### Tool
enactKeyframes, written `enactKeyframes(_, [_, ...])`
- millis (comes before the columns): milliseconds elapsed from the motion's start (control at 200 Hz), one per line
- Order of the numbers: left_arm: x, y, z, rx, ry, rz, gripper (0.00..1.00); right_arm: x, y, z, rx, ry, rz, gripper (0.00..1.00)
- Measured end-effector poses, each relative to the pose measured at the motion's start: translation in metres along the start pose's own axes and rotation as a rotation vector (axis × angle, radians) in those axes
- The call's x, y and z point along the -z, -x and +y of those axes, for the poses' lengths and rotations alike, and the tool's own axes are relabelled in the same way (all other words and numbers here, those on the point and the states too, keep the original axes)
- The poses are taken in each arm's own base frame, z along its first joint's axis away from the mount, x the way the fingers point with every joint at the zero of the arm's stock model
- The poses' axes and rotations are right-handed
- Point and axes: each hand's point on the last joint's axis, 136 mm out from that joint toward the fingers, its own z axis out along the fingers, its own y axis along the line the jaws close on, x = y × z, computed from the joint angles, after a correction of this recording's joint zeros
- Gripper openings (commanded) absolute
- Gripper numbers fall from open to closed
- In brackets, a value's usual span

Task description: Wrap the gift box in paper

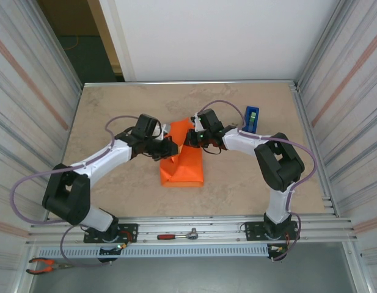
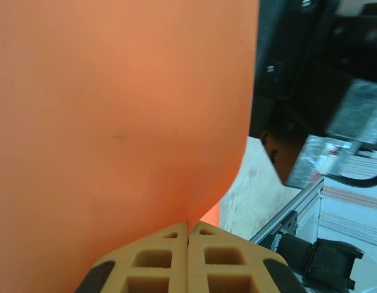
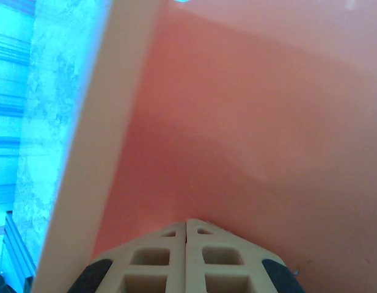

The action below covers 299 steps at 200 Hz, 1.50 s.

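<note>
The paper lies folded into a bundle in the middle of the table, with its far part lifted up. The left gripper and the right gripper meet there, each with its fingers pressed together, pinching the paper.
</note>
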Motion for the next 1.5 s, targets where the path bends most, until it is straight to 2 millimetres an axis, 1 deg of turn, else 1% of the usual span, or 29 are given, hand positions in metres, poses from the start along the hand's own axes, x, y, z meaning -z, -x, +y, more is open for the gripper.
enactKeyframes(105, [-0.003, 0.001, 0.002, 0.005, 0.005, 0.006, 0.0, 0.0, 0.0, 0.0, -0.001, 0.001, 0.0, 0.0])
enactKeyframes(336, [0.002, 0.012, -0.012, -0.003, -0.019, -0.023, 0.0, 0.0, 0.0, 0.0, -0.014, 0.001, -0.001, 0.0])
enactKeyframes(471, [0.001, 0.013, -0.018, -0.003, -0.032, -0.03, 0.0, 0.0, 0.0, 0.0, -0.017, 0.001, -0.001, 0.0])
enactKeyframes(546, [-0.004, 0.01, -0.023, -0.011, -0.042, -0.02, 0.0, 0.0, 0.0, 0.0, -0.016, 0.001, -0.002, 0.0])
enactKeyframes(656, [-0.022, 0.002, -0.028, -0.029, -0.051, 0.01, 0.0, -0.001, 0.0, 0.0, -0.016, 0.002, -0.001, 0.0])
enactKeyframes(716, [-0.034, -0.003, -0.025, -0.032, -0.042, 0.036, 0.0, -0.001, 0.0, 0.0, -0.019, 0.002, -0.002, 0.0])
enactKeyframes(782, [-0.045, -0.008, -0.016, -0.022, -0.022, 0.064, 0.0, -0.001, 0.0, 0.0, -0.024, 0.002, -0.002, 0.0])
enactKeyframes(897, [-0.058, -0.013, -0.002, -0.002, 0.003, 0.093, 0.0, -0.001, 0.0, 0.0, -0.023, 0.001, -0.004, 0.0])
enactKeyframes(947, [-0.06, -0.013, 0.0, -0.002, 0.007, 0.098, 0.0, -0.001, 0.0, 0.0, -0.023, 0.002, -0.004, 0.0])
enactKeyframes(1092, [-0.059, -0.013, -0.002, -0.007, 0.001, 0.097, 0.0, -0.002, 0.0, 0.0, -0.021, 0.004, -0.007, 0.0])
enactKeyframes(1288, [-0.059, -0.007, -0.012, -0.025, -0.009, 0.083, 0.0, -0.002, 0.0, 0.0, -0.02, 0.004, -0.007, 0.0])
enactKeyframes(1438, [-0.07, -0.008, -0.003, -0.019, 0.011, 0.09, 0.0, -0.002, 0.0, 0.0, -0.019, 0.003, -0.009, 0.0])
enactKeyframes(1498, [-0.071, -0.007, -0.004, -0.021, 0.002, 0.089, 0.0, -0.002, 0.0, 0.001, -0.022, 0.003, -0.009, 0.0])
